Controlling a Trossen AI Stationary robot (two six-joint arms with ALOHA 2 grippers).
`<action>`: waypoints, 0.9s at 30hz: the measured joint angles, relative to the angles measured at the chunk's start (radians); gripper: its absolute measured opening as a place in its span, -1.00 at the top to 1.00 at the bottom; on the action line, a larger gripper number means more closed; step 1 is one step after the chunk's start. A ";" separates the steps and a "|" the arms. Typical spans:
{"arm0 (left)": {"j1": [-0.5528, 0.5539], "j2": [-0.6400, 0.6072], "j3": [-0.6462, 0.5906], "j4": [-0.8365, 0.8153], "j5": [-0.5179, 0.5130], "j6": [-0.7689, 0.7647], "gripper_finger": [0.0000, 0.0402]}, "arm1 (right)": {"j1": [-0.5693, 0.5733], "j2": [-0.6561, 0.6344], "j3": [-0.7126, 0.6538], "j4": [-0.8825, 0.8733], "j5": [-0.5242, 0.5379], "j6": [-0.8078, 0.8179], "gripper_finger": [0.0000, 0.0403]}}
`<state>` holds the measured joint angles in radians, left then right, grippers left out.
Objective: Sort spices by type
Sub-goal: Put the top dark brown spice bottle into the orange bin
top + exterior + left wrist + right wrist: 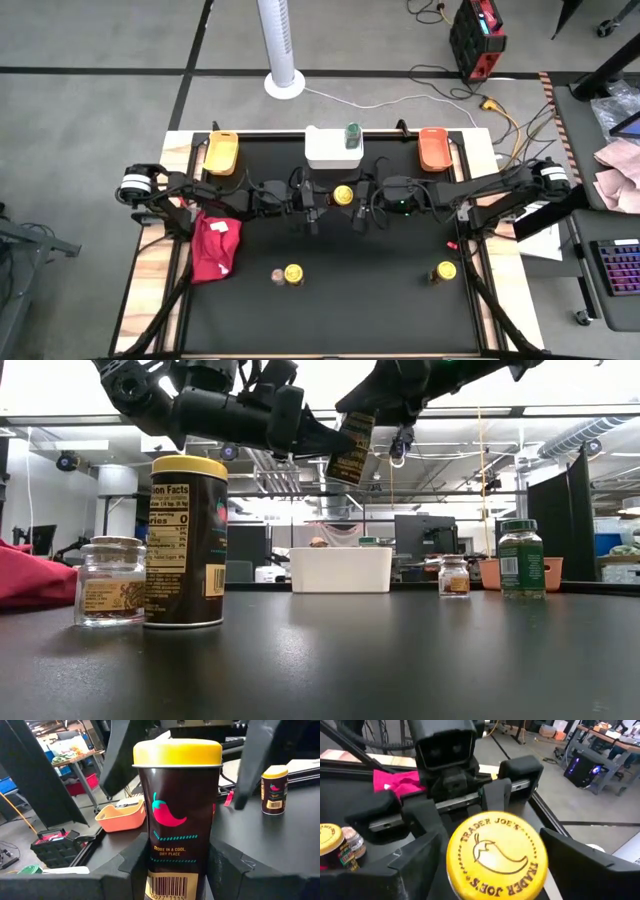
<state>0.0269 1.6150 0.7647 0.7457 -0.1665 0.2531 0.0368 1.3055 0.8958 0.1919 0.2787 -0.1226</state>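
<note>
Handover is the step in hand, I judge: a yellow-lidded jar (343, 195) hangs in the air over the middle of the table, between the two arms, just in front of the white tray (332, 149). The left claw (177, 870) is clamped on the jar's lower body, with the jar's long axis running crosswise to that claw, roughly upright but tilted, lid end up. The right claw (492, 852) faces it end-on, its fingers spread wide on either side of the lid and apparently not gripping (the right wrist view looks straight onto the lid's printed chilli). So the coming move turns on that line-up: the right claw need only close on the lid end before the left lets go. Elsewhere, a green-lidded jar (352, 135) sits at the white tray, though whether in it or just behind I cannot tell; another yellow-lidded jar (293, 274) stands near the front touching or just beside a small glass jar (278, 276), and one more yellow-lidded jar (446, 270) stands toward the right. Contact between the right fingers and the lid is hard to make out, and the held jar's base is cut off in the left wrist view.
</note>
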 joint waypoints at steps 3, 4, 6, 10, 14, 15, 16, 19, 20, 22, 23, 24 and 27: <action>0.000 0.000 0.000 0.000 0.000 0.000 0.31 | 0.000 0.005 0.013 -0.007 0.002 0.002 -0.45; 0.000 0.000 0.000 0.001 0.000 0.000 0.31 | 0.000 0.005 0.014 -0.011 0.002 0.008 -0.40; 0.000 0.000 0.000 0.002 0.000 0.000 0.31 | -0.003 0.002 0.014 -0.015 0.002 0.026 -0.26; 0.000 0.000 0.000 0.006 0.001 -0.001 0.27 | -0.006 -0.005 0.014 -0.031 -0.001 0.039 -0.08; 0.000 0.000 0.000 0.006 0.002 -0.002 0.24 | -0.006 -0.004 0.014 -0.030 -0.001 0.042 -0.08; 0.000 0.000 0.000 0.006 0.002 -0.010 0.24 | -0.006 -0.004 0.014 -0.031 -0.001 0.044 -0.08; 0.000 0.000 0.000 0.004 0.003 -0.027 0.23 | -0.006 -0.004 0.014 -0.031 -0.002 0.048 -0.08; 0.000 -0.003 0.002 -0.015 -0.001 -0.068 0.15 | -0.010 -0.018 0.020 -0.060 -0.003 0.076 -0.08; 0.000 -0.004 0.003 -0.017 -0.006 -0.074 0.12 | -0.012 -0.023 0.029 -0.085 -0.002 0.086 -0.08; 0.000 -0.008 0.002 -0.028 -0.011 -0.088 0.02 | -0.023 -0.037 0.056 -0.168 0.013 0.113 -0.08; 0.002 -0.009 0.002 -0.029 -0.012 -0.094 -0.03 | -0.031 -0.040 0.077 -0.214 0.019 0.132 -0.08; 0.002 -0.011 0.002 -0.033 -0.015 -0.098 -0.08 | -0.036 -0.041 0.095 -0.250 0.028 0.146 -0.08; 0.001 -0.018 0.002 -0.039 -0.013 -0.082 -0.23 | -0.056 -0.041 0.140 -0.387 0.117 0.195 -0.08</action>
<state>0.0277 1.5969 0.7666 0.7065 -0.1791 0.1709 -0.0191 1.2648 1.0354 -0.1949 0.3959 0.0728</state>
